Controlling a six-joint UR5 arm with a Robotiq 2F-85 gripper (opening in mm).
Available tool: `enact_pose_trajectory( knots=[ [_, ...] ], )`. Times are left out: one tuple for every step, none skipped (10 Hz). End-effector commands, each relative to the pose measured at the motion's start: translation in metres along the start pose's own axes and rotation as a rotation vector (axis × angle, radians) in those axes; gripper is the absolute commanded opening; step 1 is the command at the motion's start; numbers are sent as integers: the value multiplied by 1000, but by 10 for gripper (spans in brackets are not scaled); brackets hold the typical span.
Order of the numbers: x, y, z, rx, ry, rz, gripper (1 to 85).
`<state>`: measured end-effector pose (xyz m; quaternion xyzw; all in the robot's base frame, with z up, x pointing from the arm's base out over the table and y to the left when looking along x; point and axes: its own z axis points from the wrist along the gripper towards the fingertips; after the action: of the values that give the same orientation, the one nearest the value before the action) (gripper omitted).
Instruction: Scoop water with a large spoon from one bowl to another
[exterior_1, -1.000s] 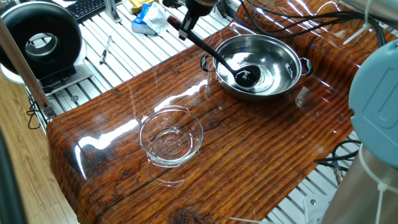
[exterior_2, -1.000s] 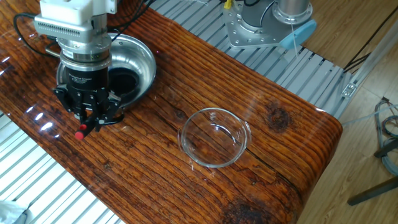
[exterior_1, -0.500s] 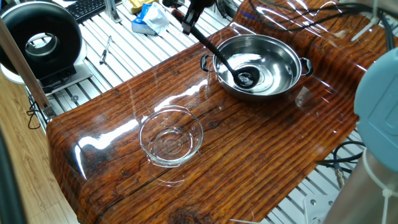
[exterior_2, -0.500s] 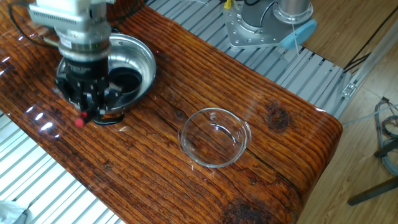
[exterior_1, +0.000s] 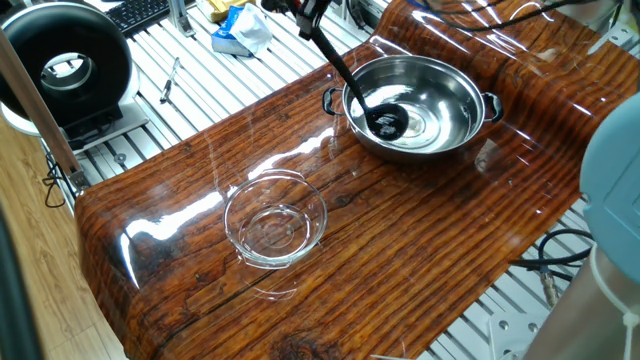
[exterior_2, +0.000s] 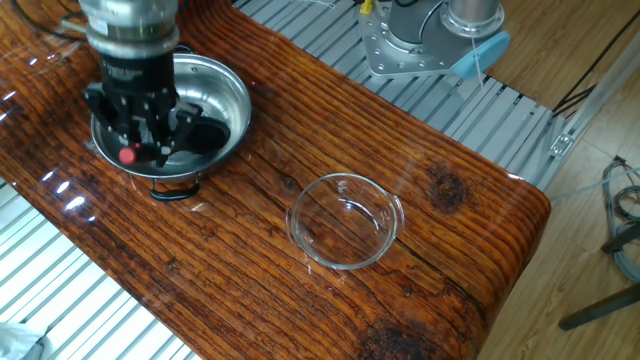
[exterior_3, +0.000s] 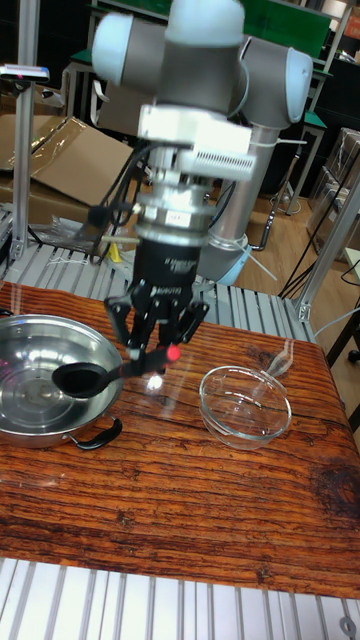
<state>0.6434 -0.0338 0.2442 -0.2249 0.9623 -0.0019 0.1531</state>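
The gripper is clamped on the slim handle of the large spoon near its red-marked tip, and the black cup is held over the steel bowl, which stands toward one end of the wooden table. The glass bowl waits well apart from it, nearer the middle of the table and about midway between the long edges. The step in hand looks like the dip. To do it well, the cup should sink low enough to fill, then be levelled with its mouth facing up before it rises, and lifted straight so it clears the steel rim without knocking it. The crossing to the glass bowl calls for a slow, flat carry, since a tilted handle would spill onto the wood. Pouring should begin only once the cup is over the centre of the glass bowl, not its thick rim. Much is hard to read here. The water shows only as glints on the steel, so its depth cannot be judged, and whether the cup has taken any in cannot be told. In the other fixed view the gripper hides most of the spoon and part of the bowl. The glass bowl appears empty, though clear liquid in it would hardly show.
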Motion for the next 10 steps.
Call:
enact_pose_trajectory(
  knots=[
    [3,6,-20,-15,8,9,10],
    [5,6,-23,-16,11,9,10],
    [7,4,-27,-18,14,6,10],
    [8,3,-29,-20,15,7,10],
    [8,4,-31,-22,17,9,10],
    [8,6,-34,-23,20,14,10],
    [9,8,-36,-23,25,18,10],
    [9,10,-38,-31,28,22,10],
    [9,13,-39,-42,29,23,10],
    [8,14,-40,-44,30,25,10]
  ],
)
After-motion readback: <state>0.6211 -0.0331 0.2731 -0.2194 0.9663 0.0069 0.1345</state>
